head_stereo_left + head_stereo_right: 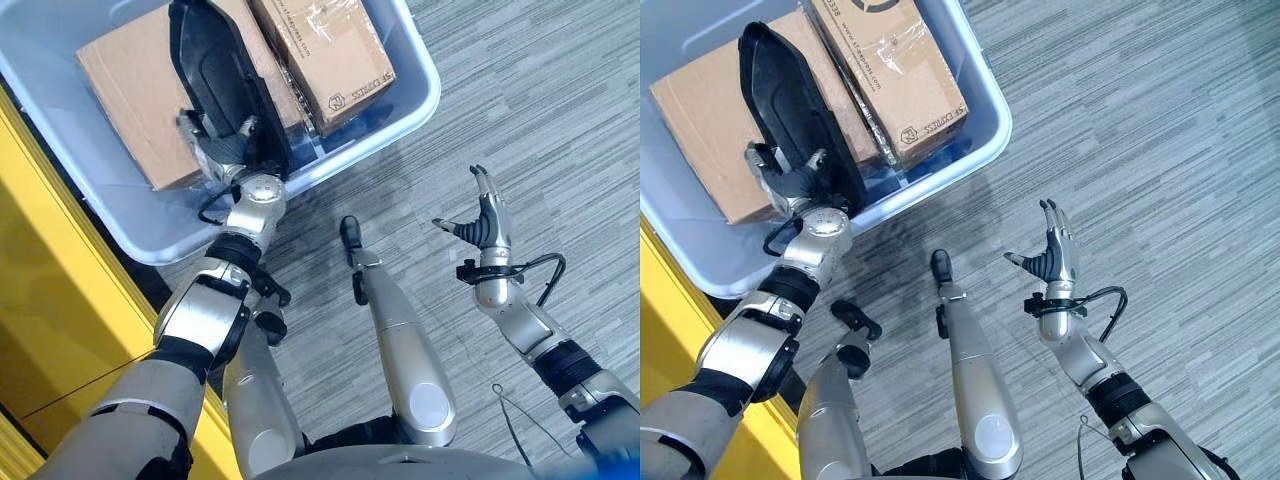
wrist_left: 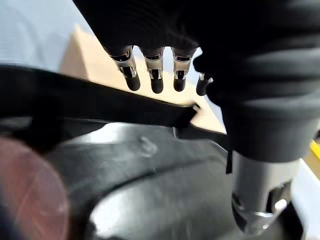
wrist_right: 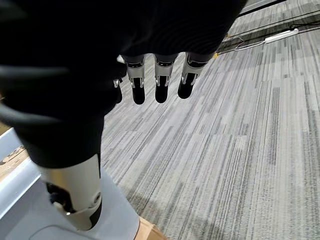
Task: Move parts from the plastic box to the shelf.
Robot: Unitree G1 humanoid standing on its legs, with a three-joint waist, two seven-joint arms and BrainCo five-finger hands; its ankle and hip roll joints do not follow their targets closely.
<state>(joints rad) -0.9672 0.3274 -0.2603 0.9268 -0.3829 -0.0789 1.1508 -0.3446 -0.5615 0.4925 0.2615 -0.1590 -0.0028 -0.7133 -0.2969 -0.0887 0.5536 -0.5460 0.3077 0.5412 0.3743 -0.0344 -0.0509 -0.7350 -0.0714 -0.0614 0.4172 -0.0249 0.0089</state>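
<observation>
Black plastic part (image 1: 215, 70) in plastic box (image 1: 425, 95) looks rigid, light; left hand (image 1: 222, 152) is open at its lower rim, right hand (image 1: 488, 222) splayed empty.

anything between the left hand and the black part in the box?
Nothing visible: the left hand is already on the black part inside the plastic box, its fingers over the part's edge.

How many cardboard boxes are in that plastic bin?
2: one large cardboard box lying under the black part, one smaller cardboard box beside it toward the bin's far edge. More may be hidden beneath.
</observation>
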